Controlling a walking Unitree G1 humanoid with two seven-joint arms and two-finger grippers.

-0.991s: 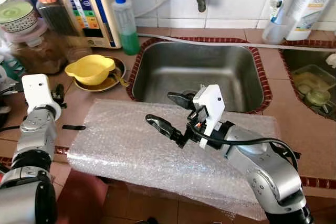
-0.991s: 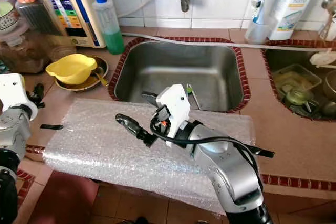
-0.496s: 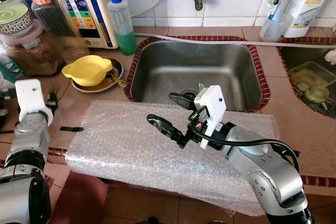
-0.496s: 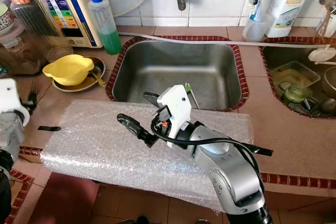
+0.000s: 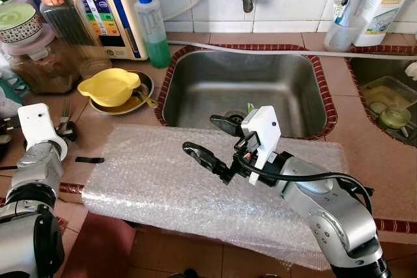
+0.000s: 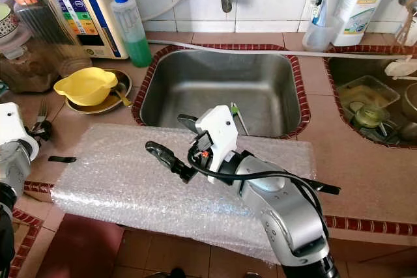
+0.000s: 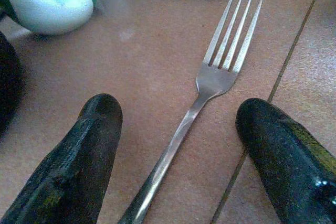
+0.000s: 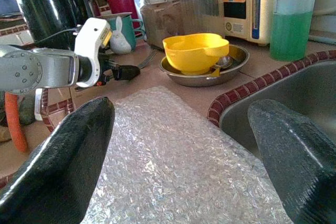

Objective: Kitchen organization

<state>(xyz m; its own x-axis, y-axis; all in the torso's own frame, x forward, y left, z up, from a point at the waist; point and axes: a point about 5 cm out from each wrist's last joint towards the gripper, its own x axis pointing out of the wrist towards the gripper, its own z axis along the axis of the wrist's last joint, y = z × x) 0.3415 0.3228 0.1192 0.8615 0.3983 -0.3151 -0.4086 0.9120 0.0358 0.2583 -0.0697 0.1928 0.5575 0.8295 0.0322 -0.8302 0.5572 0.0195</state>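
A steel fork [image 7: 210, 80] lies flat on the brown tiled counter at the far left [image 5: 64, 110], tines pointing away from me. My left gripper [image 7: 178, 114] is open low over the counter, one black finger on either side of the fork's handle, not touching it; it sits at the counter's left end [image 5: 65, 129]. My right gripper [image 5: 201, 135] hovers open and empty above a sheet of bubble wrap [image 5: 150, 180] spread along the front of the counter.
A steel sink [image 5: 247, 83] lies behind the bubble wrap, a second basin [image 5: 384, 105] at far right. A yellow bowl [image 5: 111, 86] sits on a metal plate near a green soap bottle [image 5: 153, 27]. Jars [image 5: 62, 11] crowd the back left. A black strip [image 5: 89, 159] lies by the wrap.
My left gripper has drawn back a little toward the counter's near left, so the fork now shows beyond it. The right arm has stayed where it was.
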